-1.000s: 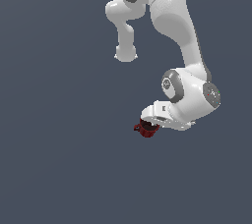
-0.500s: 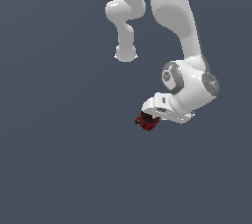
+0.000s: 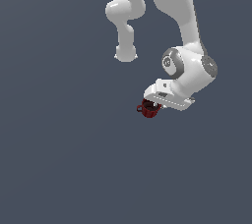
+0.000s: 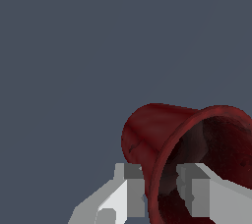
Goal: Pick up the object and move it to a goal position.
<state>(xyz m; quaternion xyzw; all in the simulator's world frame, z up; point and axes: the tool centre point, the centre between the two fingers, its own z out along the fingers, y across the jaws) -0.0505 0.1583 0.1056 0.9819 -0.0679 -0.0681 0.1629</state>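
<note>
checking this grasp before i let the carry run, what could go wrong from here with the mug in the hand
1. The hand pinches only the mug's rim wall, one finger outside and one inside. Such a thin hold could let the mug pivot or slip during a fast move.
2. The mug lies tilted in the wrist view, so a jolt might rotate it further.
3. In the exterior view the mug sits clearly visible under the hand, so a slip would be easy to spot there.

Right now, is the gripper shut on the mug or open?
Shut on the mug: the gripper pinches its rim, one finger outside the wall, one inside.
</note>
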